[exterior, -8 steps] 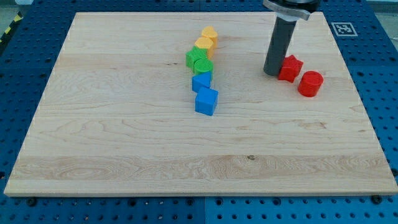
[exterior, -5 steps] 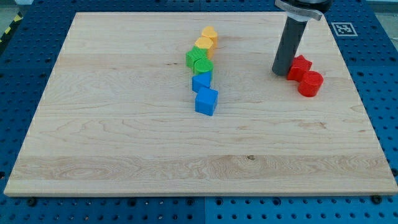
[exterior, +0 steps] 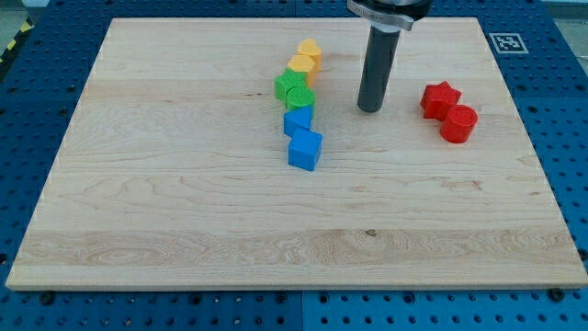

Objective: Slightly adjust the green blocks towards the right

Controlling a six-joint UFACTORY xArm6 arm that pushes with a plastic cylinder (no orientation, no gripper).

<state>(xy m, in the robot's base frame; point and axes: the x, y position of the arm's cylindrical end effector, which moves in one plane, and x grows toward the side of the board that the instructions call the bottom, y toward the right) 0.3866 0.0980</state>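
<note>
Two green blocks sit touching in a column near the board's top middle: a green block (exterior: pixel 286 85) of unclear shape and a green cylinder (exterior: pixel 299 98) just below and right of it. My tip (exterior: pixel 369 109) rests on the board to the right of the green blocks, with a clear gap between, and to the left of the red blocks. It touches no block.
Two yellow blocks (exterior: pixel 306 57) lie above the green ones. A blue block (exterior: pixel 297 120) and a blue cube (exterior: pixel 305 149) lie below them. A red star (exterior: pixel 439 98) and a red cylinder (exterior: pixel 458 123) touch at the right. The wooden board (exterior: pixel 184 211) ends at blue pegboard.
My tip pushed the red star right against the red cylinder, then moved left away from them, towards the green blocks. The green blocks have not moved.
</note>
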